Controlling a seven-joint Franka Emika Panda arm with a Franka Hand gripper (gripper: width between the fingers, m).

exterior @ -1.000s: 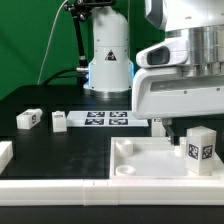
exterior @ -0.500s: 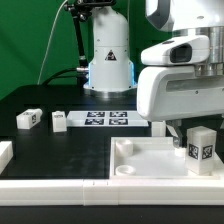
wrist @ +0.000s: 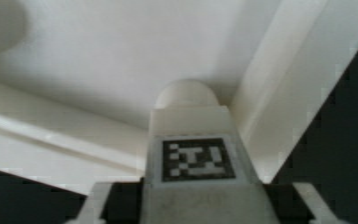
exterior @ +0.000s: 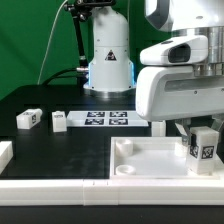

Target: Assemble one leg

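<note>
My gripper [exterior: 197, 126] is shut on a white leg [exterior: 204, 147] with a black-and-white tag. It holds the leg upright over the near right corner of the large white tray-like part [exterior: 140, 160] at the exterior view's right. In the wrist view the leg [wrist: 197, 140] points down between my fingers [wrist: 114, 200] toward the tray's inner corner [wrist: 247, 60]. Whether the leg's tip touches the tray is hidden. Two other legs [exterior: 28, 119] [exterior: 59, 121] lie on the black table at the exterior view's left.
The marker board [exterior: 107, 118] lies at the middle back, in front of the arm's white base [exterior: 108, 60]. A white part edge [exterior: 4, 152] shows at the far left. A white ledge [exterior: 60, 188] runs along the front.
My gripper has closed on the leg over the tray's corner. The other legs have not moved.
</note>
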